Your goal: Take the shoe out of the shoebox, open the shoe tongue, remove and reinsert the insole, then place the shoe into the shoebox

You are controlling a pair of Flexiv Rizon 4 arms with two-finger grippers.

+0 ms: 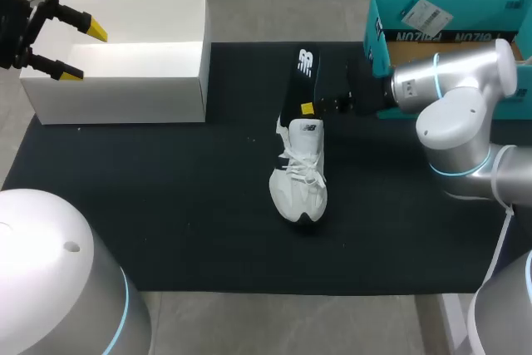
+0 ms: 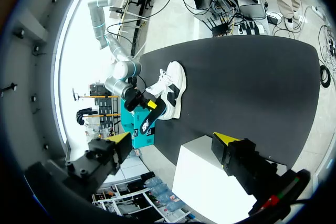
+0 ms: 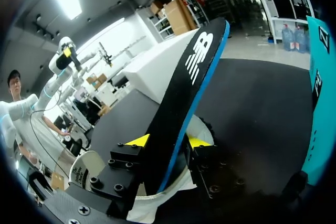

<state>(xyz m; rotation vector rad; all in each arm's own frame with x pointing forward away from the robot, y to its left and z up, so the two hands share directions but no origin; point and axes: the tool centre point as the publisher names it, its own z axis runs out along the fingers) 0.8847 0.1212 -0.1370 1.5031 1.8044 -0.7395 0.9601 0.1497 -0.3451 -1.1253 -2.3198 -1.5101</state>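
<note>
The thin insole [image 1: 299, 82] is pinched by the right gripper [image 1: 310, 108], just by the shoe [image 1: 301, 180]; it looks light and bendy. The left gripper [image 1: 76, 46] is held open.

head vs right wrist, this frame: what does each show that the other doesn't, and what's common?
Head only: the whole white shoe with its laces and toe, and the silver body of the right arm beside it.
Right wrist only: the right gripper shut on the insole, with a yellow tip on each side, and the insole's blue edge.
Both: the black insole tilted up with its lower end at the shoe's opening, the black mat and the teal box.
</note>
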